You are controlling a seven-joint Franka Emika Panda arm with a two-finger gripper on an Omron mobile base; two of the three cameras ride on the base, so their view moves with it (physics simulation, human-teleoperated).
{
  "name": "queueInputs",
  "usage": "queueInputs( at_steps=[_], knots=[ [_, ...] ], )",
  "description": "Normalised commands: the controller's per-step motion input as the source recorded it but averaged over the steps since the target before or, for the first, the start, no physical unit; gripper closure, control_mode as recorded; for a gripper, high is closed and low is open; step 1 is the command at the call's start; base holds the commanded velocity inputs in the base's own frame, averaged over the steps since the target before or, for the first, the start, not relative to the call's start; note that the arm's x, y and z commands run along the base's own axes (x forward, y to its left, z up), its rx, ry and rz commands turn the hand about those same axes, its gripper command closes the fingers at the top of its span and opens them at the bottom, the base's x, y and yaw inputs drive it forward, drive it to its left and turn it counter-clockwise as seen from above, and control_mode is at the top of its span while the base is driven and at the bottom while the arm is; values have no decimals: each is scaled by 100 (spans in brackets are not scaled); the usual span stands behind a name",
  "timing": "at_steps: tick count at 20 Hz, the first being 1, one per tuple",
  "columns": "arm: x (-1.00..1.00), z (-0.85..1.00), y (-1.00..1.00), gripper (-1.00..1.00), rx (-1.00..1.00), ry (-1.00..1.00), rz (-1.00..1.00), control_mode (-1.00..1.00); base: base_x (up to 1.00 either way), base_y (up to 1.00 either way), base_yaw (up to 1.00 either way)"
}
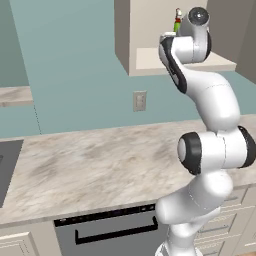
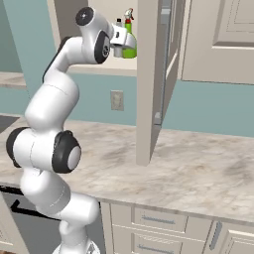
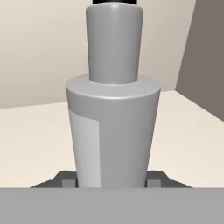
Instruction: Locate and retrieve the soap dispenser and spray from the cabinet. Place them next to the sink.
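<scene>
The soap dispenser (image 3: 113, 127) stands upright on the cabinet (image 2: 149, 79) shelf, directly between the end effector (image 3: 113, 179) fingertips, which sit at its base; whether they press it I cannot tell. A pale blank label panel shows, unreadable. The spray (image 2: 129, 47) stands just beside it.

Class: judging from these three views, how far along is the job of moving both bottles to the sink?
Done: nothing is at the sink yet. In hand: the end effector is at the soap dispenser in the cabinet. Left: carry it over, then fetch the spray.
</scene>
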Motion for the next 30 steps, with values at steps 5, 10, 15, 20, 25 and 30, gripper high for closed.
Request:
queueInputs(
  at_steps=[5, 10, 15, 20, 25, 30],
  knots=[
    [-39, 16, 6, 100, 0, -13, -1, -100, 0, 0, 0],
    [-62, 3, 5, 100, 1, -4, -4, -100, 0, 0, 0],
    [-85, 6, 6, 100, 1, -2, -3, -100, 0, 0, 0],
    [-96, 7, 4, 100, 2, -2, -5, -100, 0, 0, 0],
    [-87, 0, 11, 100, 0, -1, -5, -100, 0, 0, 0],
    [-83, -1, 28, 100, 0, -2, -1, -100, 0, 0, 0]
  ],
)
